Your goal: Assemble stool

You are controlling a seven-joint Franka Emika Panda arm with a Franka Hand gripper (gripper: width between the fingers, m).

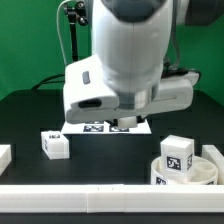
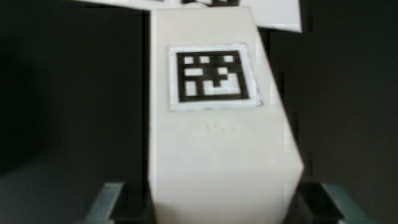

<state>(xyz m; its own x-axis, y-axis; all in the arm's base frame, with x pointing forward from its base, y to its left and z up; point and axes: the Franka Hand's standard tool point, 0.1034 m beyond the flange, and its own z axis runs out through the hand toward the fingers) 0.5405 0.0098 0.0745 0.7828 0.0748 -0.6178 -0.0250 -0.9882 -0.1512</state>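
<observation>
Wrist view: the fingers (image 2: 118,205) pinch a tagged white leg (image 2: 217,120) by its sides, probably to carry it to the seat (image 1: 160,172), which lies apart from the gripper (image 2: 217,205), another leg (image 1: 178,153) inside it.

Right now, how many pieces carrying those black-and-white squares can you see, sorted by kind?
Legs: 3 (one gripped in the claw, one lying loose, one at the seat)
Round seat: 1
Marker board: 1
Total: 5
</observation>
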